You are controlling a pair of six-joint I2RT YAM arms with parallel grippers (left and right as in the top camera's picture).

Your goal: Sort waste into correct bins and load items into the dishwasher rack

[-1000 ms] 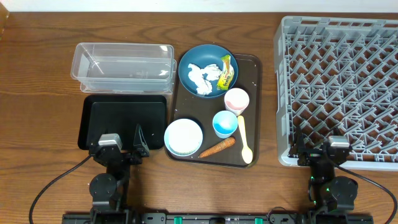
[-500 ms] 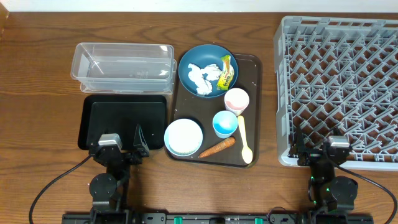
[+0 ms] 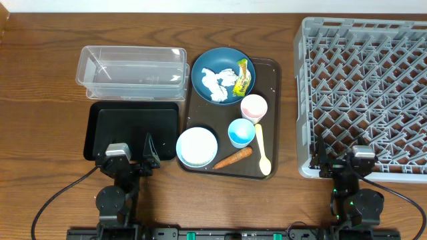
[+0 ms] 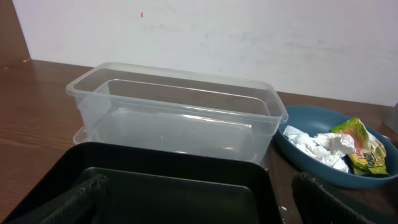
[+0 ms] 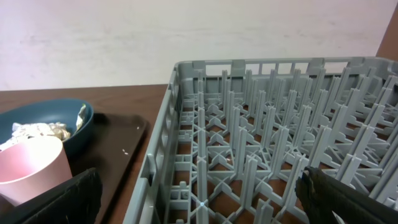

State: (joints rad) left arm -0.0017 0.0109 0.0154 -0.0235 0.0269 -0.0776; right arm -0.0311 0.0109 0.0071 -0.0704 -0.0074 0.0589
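**Nothing sorted yet, arms parked**

The dishwasher rack [image 3: 301,100] fills the tabletop's right edge. The clear tub [image 3: 131,49] and black tray [image 3: 133,127] sit toward the left edge. The blue dish [image 3: 205,67], centre-back, holds tissue [image 3: 215,85] and wrapper [image 3: 243,77]. Left jaws and right jaws stand spread, empty. I'd pinch the tissue's high fold first. Only the overhead shows the carrot stick [image 3: 233,158].

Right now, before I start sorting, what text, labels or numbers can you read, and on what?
No text is readable.
The yellow-green wrapper in the dark blue dish: printed, but too blurred to read.
The clear tub, black tray and grey rack: no markings visible.
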